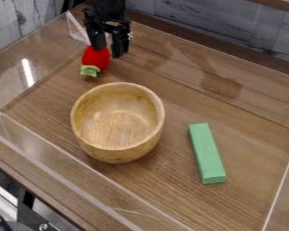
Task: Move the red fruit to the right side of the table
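Because the wooden bowl sits right in the middle of the table, I see it as the main hazard: a low carry from the far left corner toward the right side could clip its rim or drag the fruit into it. Nearer me and to the right lies the green block, flat on the wood and well clear of the bowl, but it takes up part of the side where I would set the fruit down. Beyond the bowl, the red fruit rests on the tabletop near the far left wall, its green cap pointing toward me. Right over it, the gripper hangs with its jaws spread wide and the fruit's top between them, so a closing pinch that lands off-centre could squirt the small rounded fruit sideways against the clear wall. My count: one bowl, one block, one fruit, one gripper.
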Robot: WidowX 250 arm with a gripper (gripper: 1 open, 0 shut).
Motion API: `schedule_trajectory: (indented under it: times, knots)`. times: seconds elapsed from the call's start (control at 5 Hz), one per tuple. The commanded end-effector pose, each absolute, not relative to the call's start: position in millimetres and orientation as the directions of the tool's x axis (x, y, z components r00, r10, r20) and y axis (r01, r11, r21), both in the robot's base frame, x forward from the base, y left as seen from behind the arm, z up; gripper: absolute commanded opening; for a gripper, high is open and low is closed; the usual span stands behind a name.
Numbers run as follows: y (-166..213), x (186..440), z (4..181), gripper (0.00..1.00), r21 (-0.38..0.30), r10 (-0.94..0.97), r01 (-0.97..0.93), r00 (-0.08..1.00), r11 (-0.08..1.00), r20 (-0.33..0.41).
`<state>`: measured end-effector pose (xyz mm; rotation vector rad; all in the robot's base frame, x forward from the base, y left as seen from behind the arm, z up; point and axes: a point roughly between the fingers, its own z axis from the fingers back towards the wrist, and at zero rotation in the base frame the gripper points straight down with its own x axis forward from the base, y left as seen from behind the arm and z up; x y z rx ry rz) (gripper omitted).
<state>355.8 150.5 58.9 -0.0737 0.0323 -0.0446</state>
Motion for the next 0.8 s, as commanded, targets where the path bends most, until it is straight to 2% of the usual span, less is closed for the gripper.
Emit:
schedule_trajectory:
  times: [0.0, 0.6]
  knots:
    - [164, 357, 69.8, 1.00, -0.042, 0.010, -0.010, 1.000, 0.999, 0.019]
    - [183, 343, 43.8, 1.00, -0.034, 0.081, -0.081, 0.997, 0.996, 0.004]
